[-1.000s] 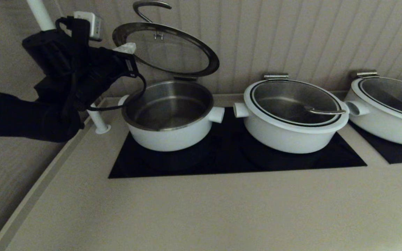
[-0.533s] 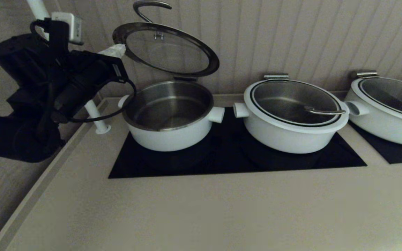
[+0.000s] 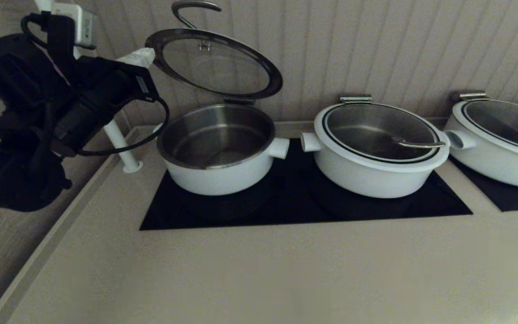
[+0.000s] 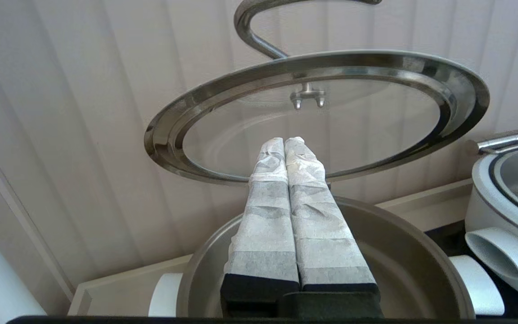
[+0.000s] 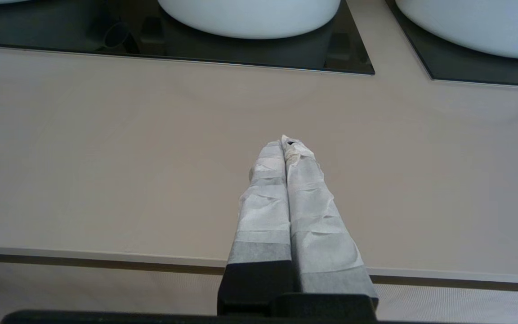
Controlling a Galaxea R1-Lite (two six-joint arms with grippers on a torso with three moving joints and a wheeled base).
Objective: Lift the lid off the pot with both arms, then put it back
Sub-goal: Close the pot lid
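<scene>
The pot (image 3: 218, 175) stands on the left of the black cooktop, white outside and steel inside. Its glass lid (image 3: 214, 63) is tilted up open above it, held at the back edge, with the wire handle (image 3: 191, 9) on the far side. My left gripper (image 3: 140, 56) is shut and empty, level with the lid's left rim and close beside it. In the left wrist view the shut fingertips (image 4: 288, 141) point at the lid's underside (image 4: 173, 144), above the pot (image 4: 421, 252). My right gripper (image 5: 286, 140) is shut and empty over the bare counter near its front edge, outside the head view.
A wider white pot (image 3: 376, 148) with its lid down stands right of the open one, and a third (image 3: 502, 139) at the far right. A white post (image 3: 122, 148) rises at the counter's back left corner. A ribbed wall stands close behind the pots.
My left arm has drawn back to the left and slightly up, its fingertips moving off the lid's left rim. The lid stays tilted open.
</scene>
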